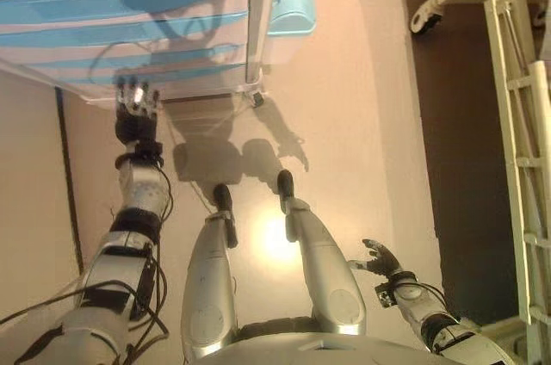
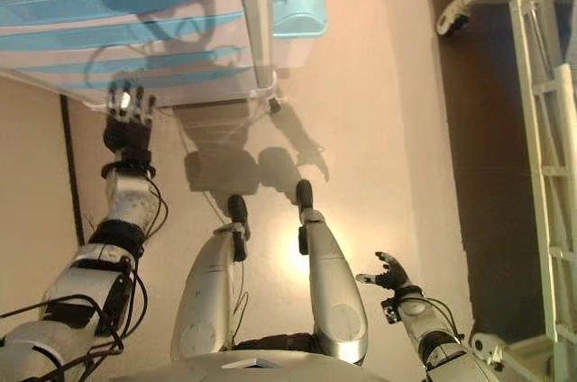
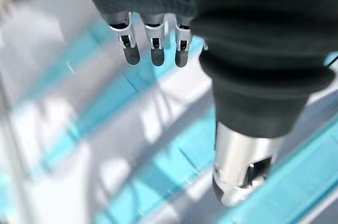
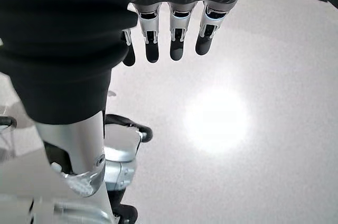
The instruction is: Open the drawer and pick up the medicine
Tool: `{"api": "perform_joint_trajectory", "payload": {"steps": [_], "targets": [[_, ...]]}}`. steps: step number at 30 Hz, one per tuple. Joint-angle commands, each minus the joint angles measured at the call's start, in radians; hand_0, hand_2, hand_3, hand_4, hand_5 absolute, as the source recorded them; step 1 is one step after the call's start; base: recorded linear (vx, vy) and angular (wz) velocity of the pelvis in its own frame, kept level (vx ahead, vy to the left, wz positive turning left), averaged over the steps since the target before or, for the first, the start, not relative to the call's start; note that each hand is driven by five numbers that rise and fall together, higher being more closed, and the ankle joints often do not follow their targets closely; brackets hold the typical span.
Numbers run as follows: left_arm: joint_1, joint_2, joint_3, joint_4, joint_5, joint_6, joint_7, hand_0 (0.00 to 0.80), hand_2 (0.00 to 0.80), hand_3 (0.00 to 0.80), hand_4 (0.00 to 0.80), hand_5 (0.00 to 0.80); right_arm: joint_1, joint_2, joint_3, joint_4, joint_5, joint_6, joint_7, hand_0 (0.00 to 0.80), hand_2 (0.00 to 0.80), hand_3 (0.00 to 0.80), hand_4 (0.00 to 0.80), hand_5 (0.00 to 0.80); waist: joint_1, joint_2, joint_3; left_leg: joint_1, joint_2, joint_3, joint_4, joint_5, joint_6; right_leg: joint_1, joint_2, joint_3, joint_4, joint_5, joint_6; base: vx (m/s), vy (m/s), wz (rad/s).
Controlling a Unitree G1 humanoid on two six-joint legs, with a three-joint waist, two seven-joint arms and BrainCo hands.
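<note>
A white drawer cabinet with translucent blue drawer fronts stands ahead at the upper left, all drawers closed. My left hand is raised in front of its lowest drawer, fingers straight and open, fingertips close to the blue front and holding nothing. My right hand hangs low at the right, open and empty; only bare floor lies past its fingers. No medicine shows in any view.
A pale blue basket sits behind the cabinet's right side. The cabinet rests on small castors. A white metal frame with a wheel stands along the right over a darker floor strip.
</note>
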Motion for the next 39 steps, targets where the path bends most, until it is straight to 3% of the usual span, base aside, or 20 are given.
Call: {"api": "perform_joint_trajectory", "payload": {"steps": [1, 11, 15, 20, 24, 27, 32, 33, 34, 39], "targets": [[-0.069, 0.084, 0.024, -0.028, -0.125, -0.010, -0.092, 0.000, 0.000, 0.000, 0.000, 0.000, 0.102, -0.001, 0.070, -0.040, 0.000, -0.013, -0.003, 0.000, 0.000, 0.000, 0.000, 0.000, -0.016, -0.045, -0.064, -0.040, -0.042, -0.006, 0.085, -0.139, 0.055, -0.005, -0.037, -0.008, -0.040, 0.029, 0.043, 0.043, -0.046, -0.07], [-0.292, 0.120, -0.050, -0.145, -0.218, -0.017, -0.190, 0.000, 0.000, 0.000, 0.000, 0.000, 0.120, 0.004, 0.131, -0.053, -0.002, -0.032, -0.005, 0.000, 0.000, 0.000, 0.000, 0.000, -0.039, -0.071, -0.056, -0.053, -0.038, -0.007, 0.115, -0.167, 0.063, -0.004, -0.033, -0.005, -0.038, 0.034, 0.041, 0.020, -0.025, 0.00], [-0.348, 0.112, -0.091, -0.254, -0.233, -0.008, -0.287, 0.000, 0.000, 0.000, 0.000, 0.000, 0.115, -0.003, 0.146, -0.067, 0.001, -0.028, -0.008, 0.000, 0.000, 0.000, 0.000, 0.000, -0.040, -0.069, -0.049, -0.055, -0.044, -0.011, 0.117, -0.173, 0.067, -0.004, -0.031, -0.004, -0.040, 0.034, 0.037, -0.002, -0.006, 0.02], [-0.356, 0.082, -0.140, -0.405, -0.229, -0.020, -0.502, 0.000, 0.000, 0.000, 0.000, 0.000, 0.100, -0.016, 0.148, -0.074, 0.010, -0.007, -0.003, 0.000, 0.000, 0.000, 0.000, 0.000, -0.030, -0.064, -0.041, -0.037, -0.052, -0.014, 0.091, -0.165, 0.067, 0.015, -0.034, -0.007, -0.059, 0.039, 0.034, -0.009, -0.013, 0.07], [-0.354, 0.079, -0.164, -0.464, -0.192, -0.075, -0.585, 0.276, 0.276, 0.276, 0.276, 0.276, 0.100, -0.023, 0.146, -0.078, 0.004, 0.010, 0.002, 0.000, 0.000, 0.000, 0.000, 0.000, -0.025, -0.059, -0.038, -0.018, -0.055, -0.015, 0.072, -0.156, 0.067, 0.031, -0.037, -0.009, -0.066, 0.040, 0.033, -0.004, -0.004, 0.04], [-0.362, 0.096, -0.179, -0.508, -0.143, -0.111, -0.613, 0.436, 0.436, 0.436, 0.436, 0.436, 0.105, -0.031, 0.144, -0.070, 0.000, 0.011, 0.009, 0.000, 0.000, 0.000, 0.000, 0.000, -0.018, -0.051, -0.038, 0.005, -0.060, -0.015, 0.047, -0.145, 0.066, 0.050, -0.042, -0.012, -0.076, 0.039, 0.034, 0.000, 0.000, 0.00], [-0.369, 0.131, -0.184, -0.549, -0.096, -0.126, -0.579, 0.464, 0.464, 0.464, 0.464, 0.464, 0.113, -0.034, 0.137, -0.054, 0.007, 0.008, 0.009, 0.000, 0.000, 0.000, 0.000, 0.000, -0.008, -0.037, -0.048, 0.040, -0.071, -0.016, 0.010, -0.127, 0.065, 0.080, -0.049, -0.018, -0.085, 0.033, 0.033, 0.007, -0.001, -0.01], [-0.373, 0.141, -0.183, -0.554, -0.094, -0.120, -0.580, 0.665, 0.665, 0.665, 0.665, 0.665, 0.116, -0.034, 0.136, -0.053, 0.008, 0.009, 0.008, 0.000, 0.000, 0.000, 0.000, 0.000, -0.005, -0.035, -0.053, 0.046, -0.074, -0.018, 0.005, -0.125, 0.064, 0.089, -0.052, -0.020, -0.088, 0.031, 0.032, 0.030, -0.006, -0.04], [-0.376, 0.146, -0.184, -0.556, -0.093, -0.116, -0.583, 0.800, 0.800, 0.800, 0.800, 0.800, 0.116, -0.034, 0.136, -0.052, 0.008, 0.009, 0.007, 0.000, 0.000, 0.000, 0.000, 0.000, -0.003, -0.034, -0.054, 0.050, -0.076, -0.020, 0.004, -0.124, 0.064, 0.094, -0.053, -0.022, -0.090, 0.030, 0.032, 0.000, 0.000, 0.00], [-0.385, 0.170, -0.189, -0.546, -0.156, -0.088, -0.616, 0.800, 0.800, 0.800, 0.800, 0.800, 0.117, -0.045, 0.130, -0.052, 0.004, 0.007, 0.014, 0.000, 0.000, 0.000, 0.000, 0.000, 0.000, -0.024, -0.070, 0.076, -0.083, -0.022, -0.003, -0.122, 0.061, 0.122, -0.061, -0.024, -0.095, 0.020, 0.025, 0.013, 0.025, 0.00]]}}
